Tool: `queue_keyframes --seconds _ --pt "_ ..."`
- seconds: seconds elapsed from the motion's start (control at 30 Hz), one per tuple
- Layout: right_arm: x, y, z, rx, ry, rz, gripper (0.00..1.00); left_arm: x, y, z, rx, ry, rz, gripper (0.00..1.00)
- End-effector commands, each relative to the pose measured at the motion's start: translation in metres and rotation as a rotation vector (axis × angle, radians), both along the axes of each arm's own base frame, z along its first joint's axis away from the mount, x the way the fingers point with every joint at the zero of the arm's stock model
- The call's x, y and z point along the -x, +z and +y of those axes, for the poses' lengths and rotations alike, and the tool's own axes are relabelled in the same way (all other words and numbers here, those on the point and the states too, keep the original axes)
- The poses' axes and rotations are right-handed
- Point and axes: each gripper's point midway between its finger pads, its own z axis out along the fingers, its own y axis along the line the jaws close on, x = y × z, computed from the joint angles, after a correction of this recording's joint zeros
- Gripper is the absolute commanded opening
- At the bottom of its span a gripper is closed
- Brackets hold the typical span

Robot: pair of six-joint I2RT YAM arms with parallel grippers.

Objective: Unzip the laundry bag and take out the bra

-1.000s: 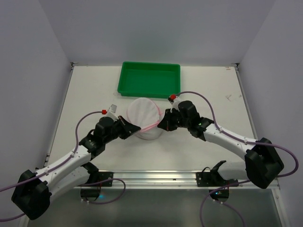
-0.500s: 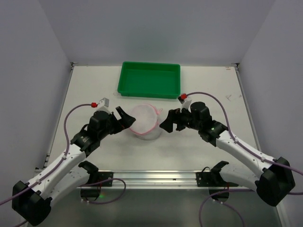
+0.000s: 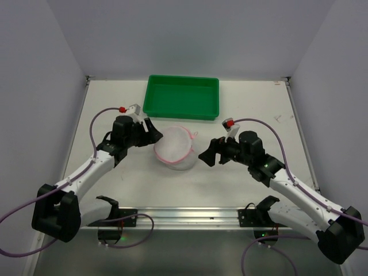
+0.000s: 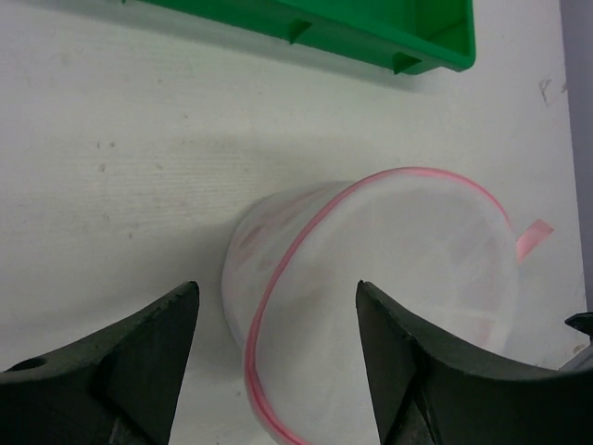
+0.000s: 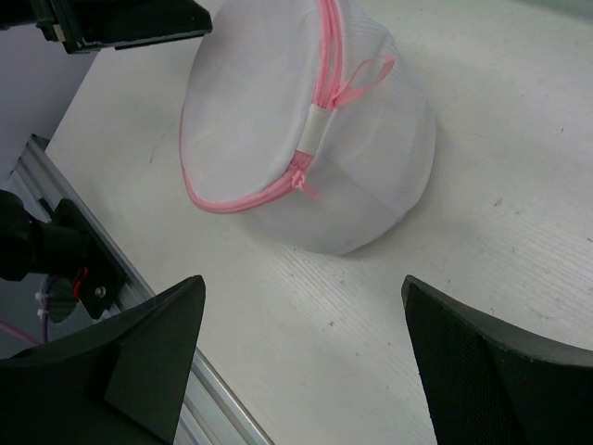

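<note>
The laundry bag (image 3: 174, 148) is a round white mesh pouch with pink zipper trim, lying on the table between my two grippers. Its zipper looks closed, with the pull (image 5: 301, 176) on the side facing the right gripper and a pink loop (image 5: 366, 74) above it. The bra is hidden; only faint pinkish shades show through the mesh (image 4: 389, 278). My left gripper (image 3: 150, 129) (image 4: 275, 289) is open just left of the bag, its jaws not touching it. My right gripper (image 3: 208, 154) (image 5: 304, 283) is open too, a short way right of the bag, over bare table.
A green plastic tray (image 3: 183, 96) (image 4: 398, 42) stands behind the bag near the back wall. A metal rail (image 3: 190, 214) runs along the table's near edge. White walls close in the left, right and back sides.
Both grippers were shut on the bag's sides a second ago. They have opened, let it go and drawn back, the left toward the back left, the right toward the right. The bag settled on the table.
</note>
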Motion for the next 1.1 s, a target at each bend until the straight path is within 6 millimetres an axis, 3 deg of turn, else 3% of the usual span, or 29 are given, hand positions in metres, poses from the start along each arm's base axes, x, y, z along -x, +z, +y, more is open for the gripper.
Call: queue_keyframes --seconds 0.0,0.23,0.47,0.53,0.63,0.87,1.07 --pt "0.001 -0.002 -0.005 0.015 -0.011 -0.013 0.89 -0.026 0.048 -0.019 0.028 -0.14 -0.214 0.71" --pt "0.002 0.003 -0.005 -0.004 -0.014 -0.027 0.88 -0.027 0.037 -0.031 0.024 -0.225 -0.201 0.53" --pt "0.004 0.009 -0.003 -0.027 -0.008 -0.025 0.88 -0.027 0.024 -0.035 0.014 -0.267 -0.164 0.45" --pt "0.007 0.013 -0.003 -0.04 -0.003 -0.028 0.88 -0.025 0.025 -0.036 0.013 -0.286 -0.163 0.37" --pt "0.007 0.018 -0.003 -0.055 -0.006 -0.035 0.88 -0.027 0.031 -0.036 -0.004 -0.296 -0.179 0.26" --pt "0.008 0.021 -0.006 -0.057 -0.017 -0.043 0.88 -0.029 0.056 -0.027 -0.062 -0.283 -0.219 0.15" --pt "0.01 0.021 -0.004 -0.063 -0.007 -0.03 0.88 -0.021 0.082 -0.035 -0.02 -0.327 -0.253 0.08"
